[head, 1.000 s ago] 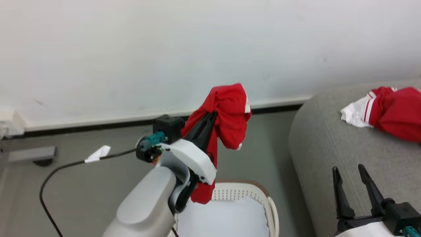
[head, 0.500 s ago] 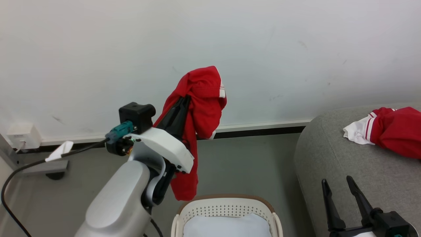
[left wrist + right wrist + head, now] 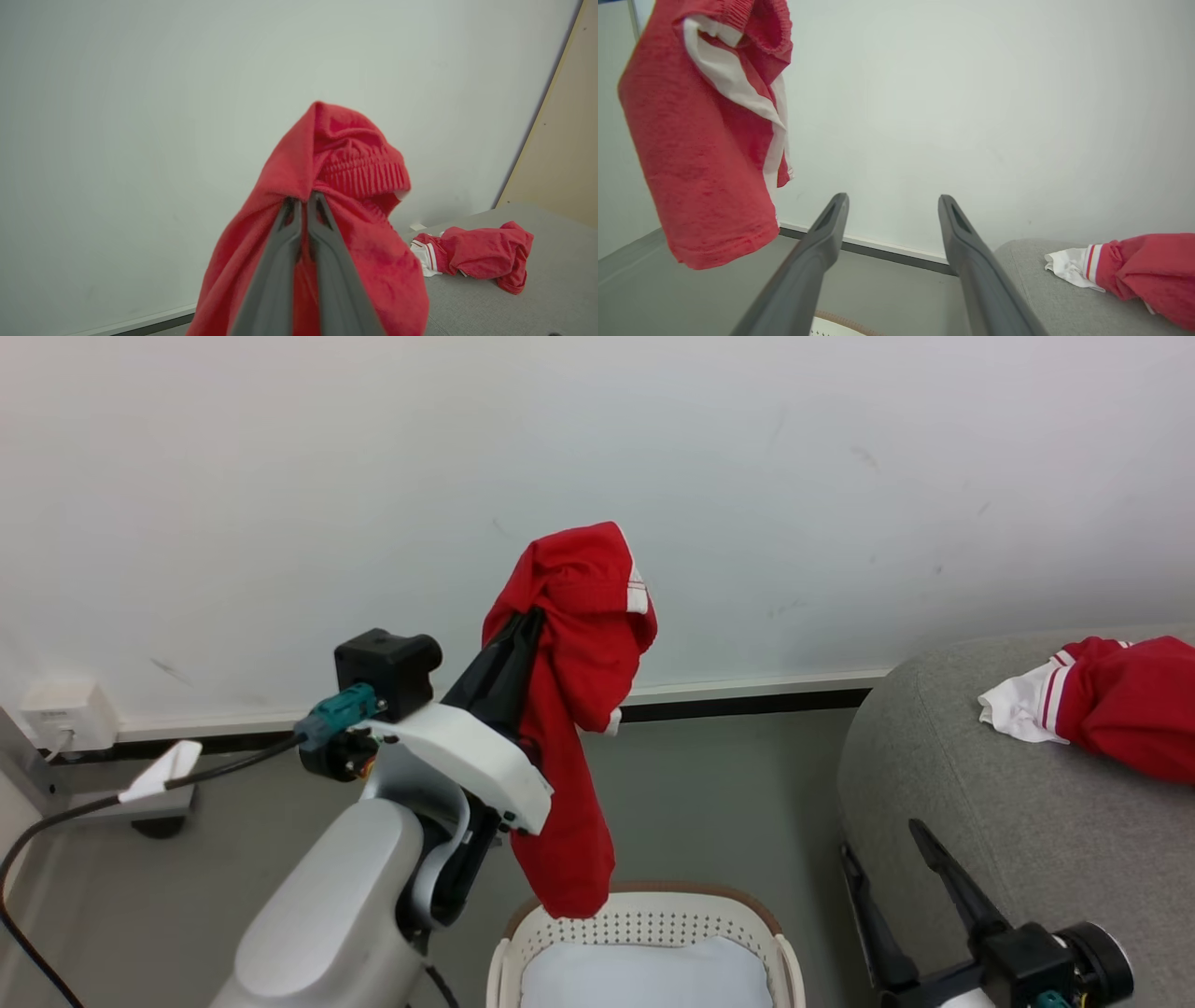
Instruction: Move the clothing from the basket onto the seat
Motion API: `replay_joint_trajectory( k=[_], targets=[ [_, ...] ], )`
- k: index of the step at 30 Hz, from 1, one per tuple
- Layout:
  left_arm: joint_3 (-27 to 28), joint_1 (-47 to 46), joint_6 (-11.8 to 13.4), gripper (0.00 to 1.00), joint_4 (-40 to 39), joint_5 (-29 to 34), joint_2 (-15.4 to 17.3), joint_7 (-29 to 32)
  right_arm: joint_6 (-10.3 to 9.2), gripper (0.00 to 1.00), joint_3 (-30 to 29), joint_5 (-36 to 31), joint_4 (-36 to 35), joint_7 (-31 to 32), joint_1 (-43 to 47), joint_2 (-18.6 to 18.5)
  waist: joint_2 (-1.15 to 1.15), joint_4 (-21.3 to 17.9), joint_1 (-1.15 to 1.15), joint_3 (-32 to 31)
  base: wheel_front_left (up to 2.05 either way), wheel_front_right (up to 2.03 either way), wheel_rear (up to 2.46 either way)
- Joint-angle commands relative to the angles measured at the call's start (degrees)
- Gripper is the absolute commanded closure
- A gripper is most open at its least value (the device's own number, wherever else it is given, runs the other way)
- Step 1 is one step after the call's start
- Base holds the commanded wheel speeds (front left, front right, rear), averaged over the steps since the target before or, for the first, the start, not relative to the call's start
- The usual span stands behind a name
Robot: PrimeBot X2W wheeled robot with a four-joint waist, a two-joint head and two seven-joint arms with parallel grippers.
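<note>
Hidden: basket (image 3: pixel 644 917) cut off at bottom edge, its inside seemingly white lining (image 3: pixel 644 975) | left gripper (image 3: pixel 301 201) clenched on red garment (image 3: pixel 579 709), which hangs above basket | right gripper (image 3: pixel 893 199) spread wide, empty, beside seat (image 3: pixel 980 784) | second garment (image 3: pixel 1120 705) on seat, partly cropped

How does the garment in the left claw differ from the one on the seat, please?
The held garment hangs in mid-air; the seat garment lies bunched on the seat. The held garment is pinched by the shut left claw; the seat garment lies free. Both are red with white trim.
</note>
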Motion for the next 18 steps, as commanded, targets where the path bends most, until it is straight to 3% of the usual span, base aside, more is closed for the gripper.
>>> replay_joint_trajectory(
  k=[1,12,18],
  targets=[
    [0.0,0.8,0.2,1.00,-0.6,-0.4,0.4,0.2,-0.15,0.00,1.0,-1.1,-0.4,0.0,-1.4,-0.9,0.00,-0.1,0.00,0.0,0.00,0.00,0.00],
    [-1.2,0.8,-0.1,1.00,-2.9,-0.9,-0.6,1.1,-0.15,0.00,12.6,-2.2,2.9,0.0,-11.3,-5.7,0.00,0.5,0.00,-0.2,0.00,0.00,0.00],
    [-3.2,0.9,-0.8,1.00,-3.9,-1.0,-1.8,1.7,-0.14,0.00,20.1,-0.9,7.7,0.0,-18.1,-5.2,0.00,1.4,0.00,-0.3,0.00,0.00,0.00]
  ],
)
